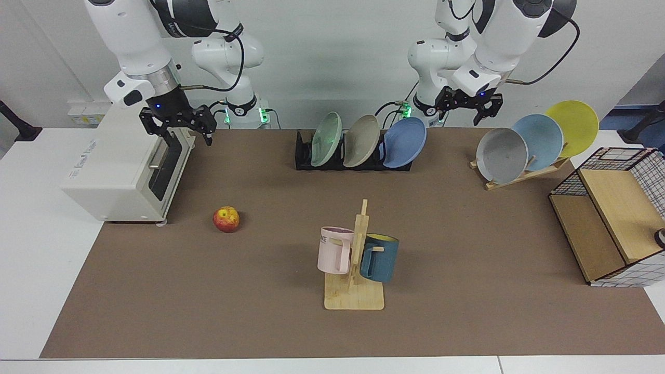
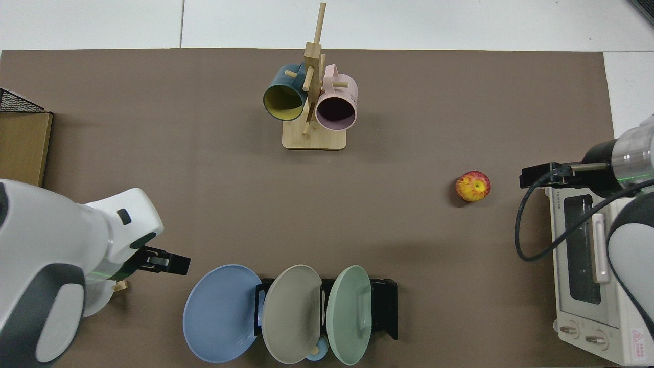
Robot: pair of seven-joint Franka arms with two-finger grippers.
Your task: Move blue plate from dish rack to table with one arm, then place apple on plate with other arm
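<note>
Left pincer (image 1: 465, 110), wide and empty, should close on the blue plate's (image 1: 404, 142) upper rim; right pincer (image 1: 180, 129), wide, waits.

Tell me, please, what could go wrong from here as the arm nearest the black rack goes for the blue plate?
1. The blue plate leans at the end of the dish rack, close to the beige plate; pulling it out could drag or tip its neighbour.
2. The left tool hangs above and to one side, open; a poor grasp on the thin rim could let the plate slip.
3. The right tool waits by the toaster oven, near the apple.
</note>
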